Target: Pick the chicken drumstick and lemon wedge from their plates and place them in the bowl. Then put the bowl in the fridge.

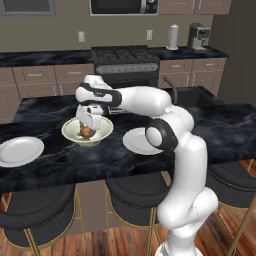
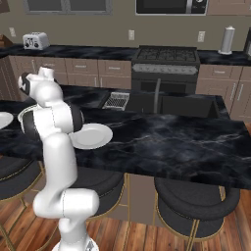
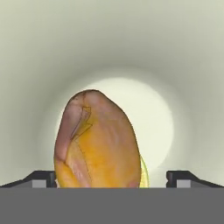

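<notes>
Arm (image 1: 150, 102) stretched left, elbow bent; pincer (image 1: 88, 131) pointing down, fingers (image 3: 41, 178) spread wide, nothing gripped.

The chicken drumstick (image 3: 98, 142) is golden orange with a pinkish end, inside the pale cream-green bowl (image 3: 175, 52).

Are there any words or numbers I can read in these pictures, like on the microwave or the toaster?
No, there is nothing to read anywhere.
Microwave: its control panel has a few small marks, too blurred to read.
Toaster: a few dark spots, no letters.
Coffee machine: no readable label.
Bowl, drumstick and plates: plain, no writing.
</notes>
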Available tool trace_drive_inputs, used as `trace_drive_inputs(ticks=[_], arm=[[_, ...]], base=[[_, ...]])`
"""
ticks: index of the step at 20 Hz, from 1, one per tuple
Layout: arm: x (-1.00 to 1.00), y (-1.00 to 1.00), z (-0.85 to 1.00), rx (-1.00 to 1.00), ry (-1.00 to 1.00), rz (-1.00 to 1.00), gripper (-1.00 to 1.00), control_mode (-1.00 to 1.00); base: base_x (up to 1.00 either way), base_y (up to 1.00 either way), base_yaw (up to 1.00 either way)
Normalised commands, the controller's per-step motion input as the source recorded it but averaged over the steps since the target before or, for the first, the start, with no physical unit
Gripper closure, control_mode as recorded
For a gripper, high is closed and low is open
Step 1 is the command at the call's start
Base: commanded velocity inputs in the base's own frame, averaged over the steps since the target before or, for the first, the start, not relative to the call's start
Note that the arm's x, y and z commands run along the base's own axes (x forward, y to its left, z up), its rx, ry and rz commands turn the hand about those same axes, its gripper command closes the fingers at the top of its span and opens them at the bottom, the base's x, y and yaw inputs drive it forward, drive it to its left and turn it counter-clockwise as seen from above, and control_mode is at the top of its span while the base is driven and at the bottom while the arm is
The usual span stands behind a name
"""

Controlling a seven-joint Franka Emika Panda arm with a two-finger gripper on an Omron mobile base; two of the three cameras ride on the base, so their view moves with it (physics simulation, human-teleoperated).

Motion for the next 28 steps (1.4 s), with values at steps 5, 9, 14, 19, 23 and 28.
trace_drive_inputs(ticks=[5,9,14,19,23,28], arm=[[-0.34,-0.19,0.26,0.0,-0.12,0.0,-1.0,-1.0],[-0.42,-0.27,0.22,0.0,-0.1,0.0,-1.0,-1.0],[-0.51,-0.31,0.21,0.0,-0.17,0.0,-1.0,-1.0],[-0.51,-0.34,0.2,0.0,-0.21,0.01,-1.0,-1.0],[-0.53,-0.39,0.14,0.0,-0.31,0.1,-1.0,-1.0],[-0.47,-0.41,0.07,0.11,-0.1,0.14,-1.0,-1.0]], base=[[0.0,0.0,0.0],[0.0,0.0,0.0],[0.0,0.0,0.0],[0.0,0.0,0.0],[0.0,0.0,0.0],[0.0,0.0,0.0]])
